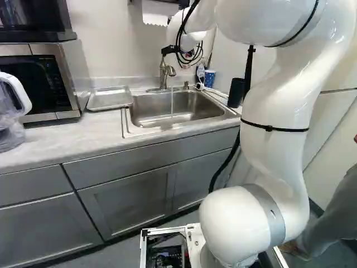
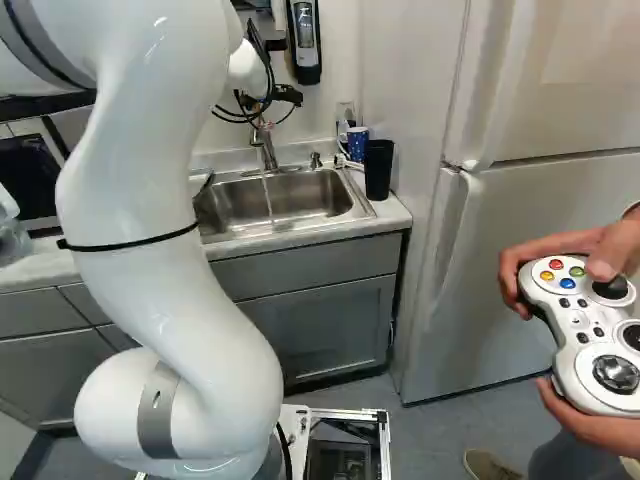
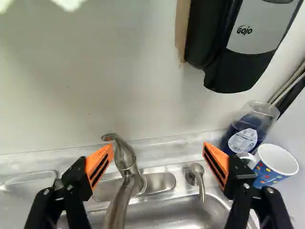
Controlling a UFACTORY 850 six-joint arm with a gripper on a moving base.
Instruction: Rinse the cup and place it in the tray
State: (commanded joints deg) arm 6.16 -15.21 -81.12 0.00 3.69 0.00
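The gripper (image 2: 287,96) is spread wide, empty; the faucet (image 1: 163,73) is running into the sink (image 1: 150,105), metal tray (image 1: 110,99) at the left base view's upper left, polka-dot cup (image 1: 210,79) right of centre.

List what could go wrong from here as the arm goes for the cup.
The open end effector has its fingers on either side of the faucet in the wrist view; lowering it could knock the handle or spout.

The spotted cup stands close beside a bottle, so a grasp might tip the bottle.

A black cup stands nearby and could be bumped or mistaken for the target.
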